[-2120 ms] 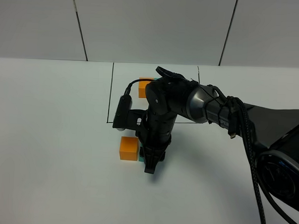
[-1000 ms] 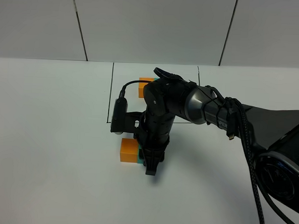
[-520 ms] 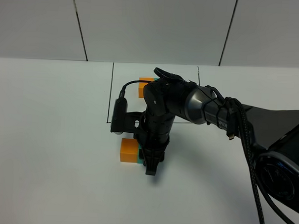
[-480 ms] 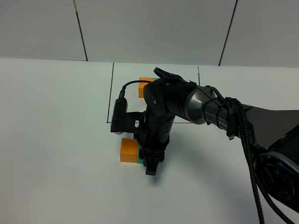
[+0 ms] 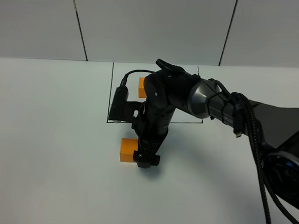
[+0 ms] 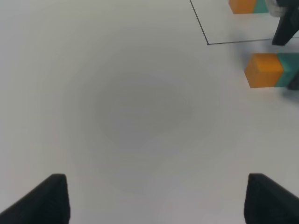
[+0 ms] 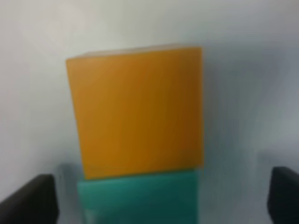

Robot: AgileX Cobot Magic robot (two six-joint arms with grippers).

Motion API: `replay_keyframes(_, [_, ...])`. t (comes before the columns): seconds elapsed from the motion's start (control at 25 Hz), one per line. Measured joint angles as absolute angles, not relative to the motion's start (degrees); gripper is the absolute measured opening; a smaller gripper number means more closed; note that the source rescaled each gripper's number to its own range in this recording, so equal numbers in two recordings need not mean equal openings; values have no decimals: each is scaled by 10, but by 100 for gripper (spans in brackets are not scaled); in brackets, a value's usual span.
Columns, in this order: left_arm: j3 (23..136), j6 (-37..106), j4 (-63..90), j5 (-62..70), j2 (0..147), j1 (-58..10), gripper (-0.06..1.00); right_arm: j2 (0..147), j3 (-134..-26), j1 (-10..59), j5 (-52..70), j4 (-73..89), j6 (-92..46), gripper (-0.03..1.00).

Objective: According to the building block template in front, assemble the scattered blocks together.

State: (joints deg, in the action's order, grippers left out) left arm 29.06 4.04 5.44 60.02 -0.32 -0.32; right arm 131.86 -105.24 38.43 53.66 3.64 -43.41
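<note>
The scattered orange cube lies on the white table in front of the drawn rectangle. The scattered teal cube sits flush against it; in the right wrist view the orange cube and teal cube touch face to face. My right gripper reaches across above the teal cube, which it hides in the high view. Its fingers stand wide on both sides of the teal cube without touching it. The template is an orange-teal bar inside the black lines. My left gripper is open and empty.
The right arm crosses over the drawn rectangle and hides the teal half of the template in the high view. A grey panelled wall stands behind the table. Bare white tabletop lies below the left gripper.
My right gripper has opened off the teal cube and the arm has risen and drawn back slightly. The teal cube stays against the orange cube. The left arm is unseen earlier.
</note>
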Motion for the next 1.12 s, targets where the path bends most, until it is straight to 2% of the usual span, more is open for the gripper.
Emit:
replay_keyframes(0.16, [291, 40, 54, 600, -3, -3, 71, 1271, -1052, 384, 582, 33, -385, 99])
replay_keyframes(0.6, [291, 40, 54, 600, -3, -3, 71, 1195, -1052, 352, 641, 33, -253, 100])
replay_keyframes(1.12, [291, 40, 54, 600, -3, -3, 71, 1195, -1052, 215, 620, 41, -126, 100])
